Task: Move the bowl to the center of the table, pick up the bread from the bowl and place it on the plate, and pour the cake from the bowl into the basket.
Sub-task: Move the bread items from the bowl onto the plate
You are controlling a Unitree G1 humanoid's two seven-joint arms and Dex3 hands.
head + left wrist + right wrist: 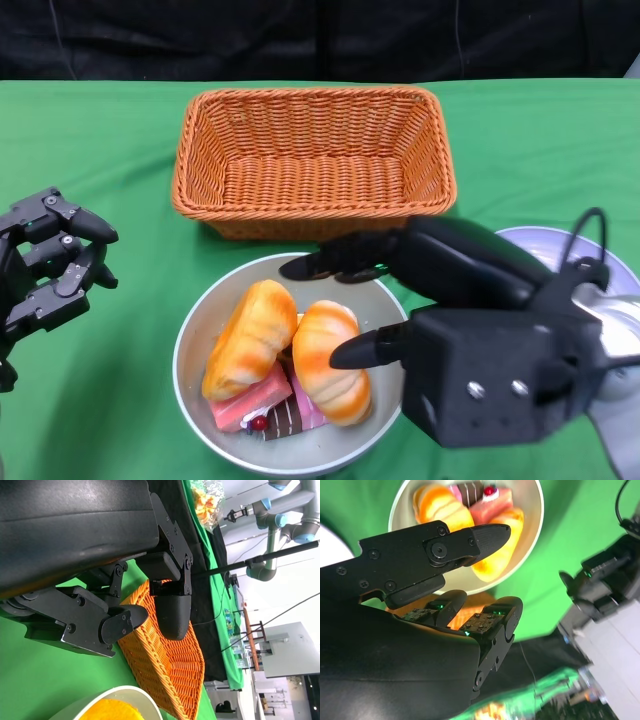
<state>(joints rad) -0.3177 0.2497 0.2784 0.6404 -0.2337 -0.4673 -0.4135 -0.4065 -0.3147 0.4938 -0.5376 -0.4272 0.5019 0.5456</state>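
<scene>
Orange wicker basket (313, 160) is crowding the grey round bowl's (200, 330) far rim; green cloth (120, 390) lying bare left.

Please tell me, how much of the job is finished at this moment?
Done: the bowl sits mid-table before the basket. In hand: the right hand hovers open over the bread. Left: both breads to the plate, cake into the empty basket. The left hand holds nothing.

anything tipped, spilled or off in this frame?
Nothing stands out. The bowl sits upright with both bread rolls and the cake pieces inside, the basket is upright and empty, and nothing has spilled on the green cloth.
</scene>
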